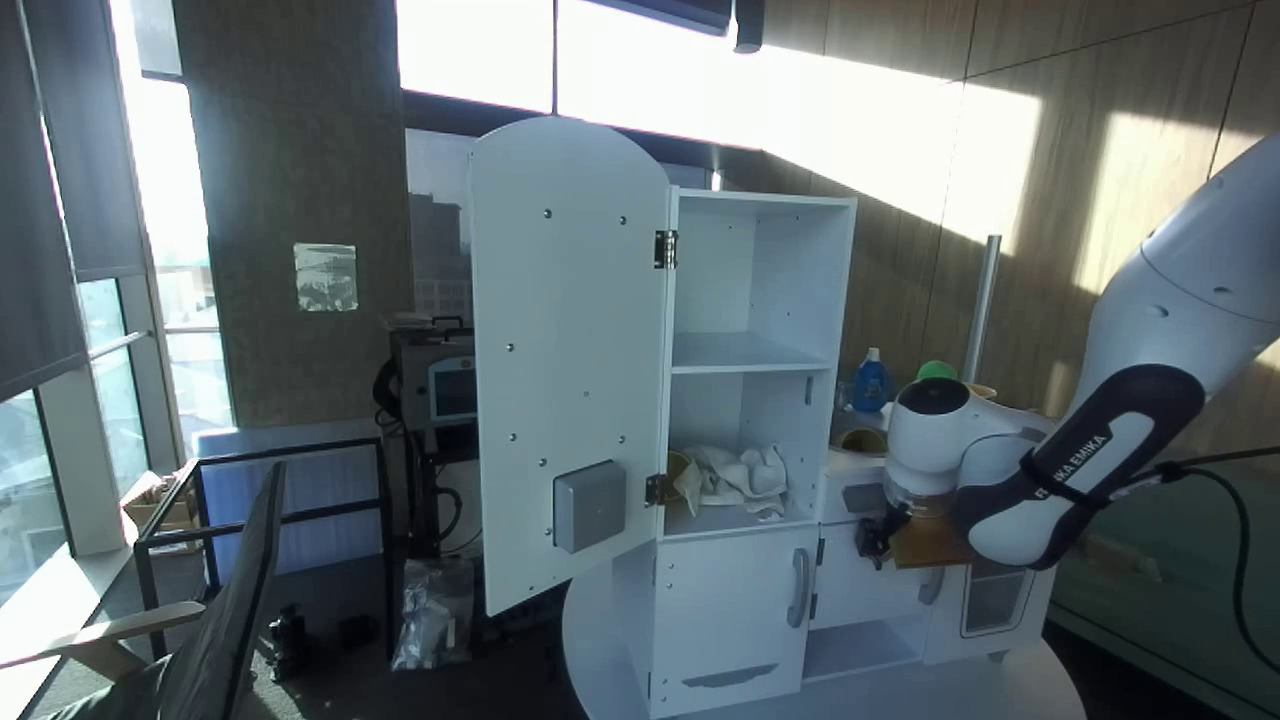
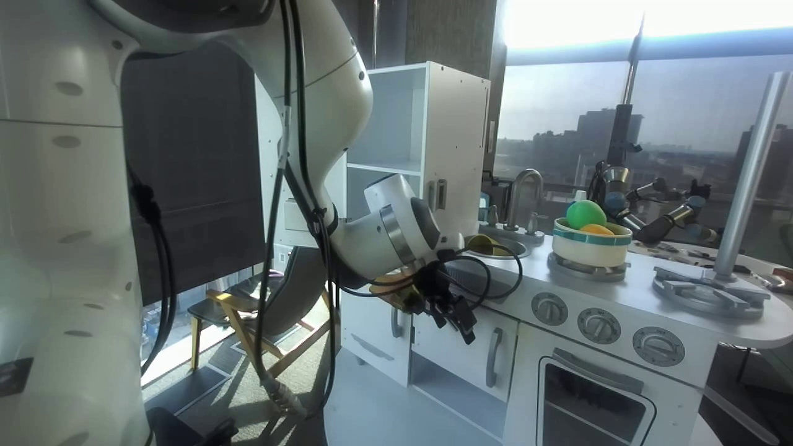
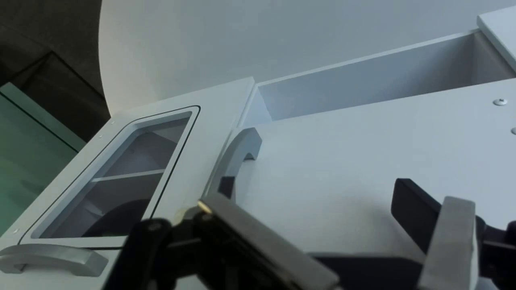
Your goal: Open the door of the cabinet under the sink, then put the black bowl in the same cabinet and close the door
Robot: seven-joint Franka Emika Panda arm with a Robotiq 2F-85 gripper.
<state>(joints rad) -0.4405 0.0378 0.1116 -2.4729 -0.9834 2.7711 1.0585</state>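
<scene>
- Closest to the wrist camera was the gripper (image 3: 316, 193), its two fingers (image 3: 415, 209) spread wide apart with nothing held between; bare white panel showed in the gap.
- That panel was the door (image 3: 342, 157), flat and closed, directly in front of the gripper. Whether either fingertip touched its face, I could not tell.
- Near the gripper, at the door's edge next to the oven (image 2: 588, 396), stood the curved grey handle (image 3: 237, 151). One fingertip overlapped its end in the wrist view, yet in both exterior views white door lay between handle and fingers, so they were apart.
- Below the door's lower edge ran an open strip of the cabinet (image 3: 363, 90); the rest of its inside was hidden behind the door.
- Above the gripper was the white arm (image 2: 337, 99); the gripper tilted downward, lower than the sink (image 2: 523, 250), in which a yellow rounded object (image 2: 480, 243) sat.
- Beyond the sink, well apart from the gripper, a cream pot (image 2: 591, 255) with a teal rim stood on a burner (image 2: 582, 271) and held a green ball (image 2: 585, 214) and an orange thing (image 2: 600, 230).
- A dark rounded shape (image 3: 121, 219) showed in the oven's window (image 3: 147, 149), too dim to name.
- Tall shelving (image 1: 750, 350) stood on the door's other side, its arch-topped door (image 1: 570, 350) open and a white cloth (image 1: 735, 475) on a shelf.
</scene>
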